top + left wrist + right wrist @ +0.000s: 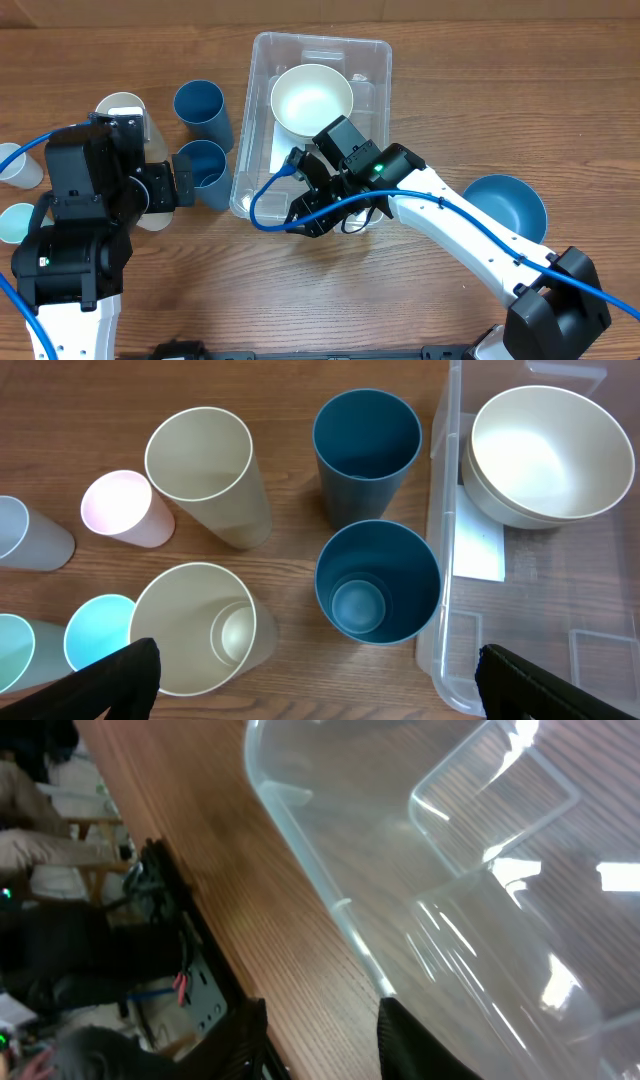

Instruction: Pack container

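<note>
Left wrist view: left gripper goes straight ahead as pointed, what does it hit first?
Probably the nearer dark blue cup, standing just ahead of the left gripper between its open fingers. The cream cup beside it sits close to one finger and might be clipped too; depth is unclear.

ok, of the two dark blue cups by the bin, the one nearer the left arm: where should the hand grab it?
Take the dark blue cup by its rim, from above: it stands upright, mouth open. Pinch the wall on the side away from the container, one finger inside, one outside; the bin-side gap looks tight. The left hand is open close by.
</note>
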`<state>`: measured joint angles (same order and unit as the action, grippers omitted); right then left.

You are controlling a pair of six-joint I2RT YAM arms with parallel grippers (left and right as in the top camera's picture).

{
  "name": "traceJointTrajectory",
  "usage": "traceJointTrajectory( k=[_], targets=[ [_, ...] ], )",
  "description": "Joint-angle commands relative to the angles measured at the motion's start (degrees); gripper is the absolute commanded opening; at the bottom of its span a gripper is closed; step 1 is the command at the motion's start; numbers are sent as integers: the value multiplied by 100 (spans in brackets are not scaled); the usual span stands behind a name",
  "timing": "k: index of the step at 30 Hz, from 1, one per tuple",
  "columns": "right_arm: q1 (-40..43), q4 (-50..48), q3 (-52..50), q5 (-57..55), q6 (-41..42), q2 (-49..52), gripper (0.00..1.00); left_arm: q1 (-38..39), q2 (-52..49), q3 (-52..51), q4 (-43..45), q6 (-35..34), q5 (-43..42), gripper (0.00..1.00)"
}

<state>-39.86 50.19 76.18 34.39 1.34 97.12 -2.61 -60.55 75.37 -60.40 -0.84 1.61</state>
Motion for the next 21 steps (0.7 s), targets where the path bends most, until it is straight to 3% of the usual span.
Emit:
traceJointTrajectory(
  k=[1,8,21],
  targets=[
    [-4,-131,37,-219,-754,-142,45,35,-17,125,17,131,31,100],
    [-4,-612,37,-170,-890,-142,47,35,-17,125,17,131,31,100],
    [-4,323,26,-175,-1213,197,47,35,-17,125,17,131,31,100]
  ],
)
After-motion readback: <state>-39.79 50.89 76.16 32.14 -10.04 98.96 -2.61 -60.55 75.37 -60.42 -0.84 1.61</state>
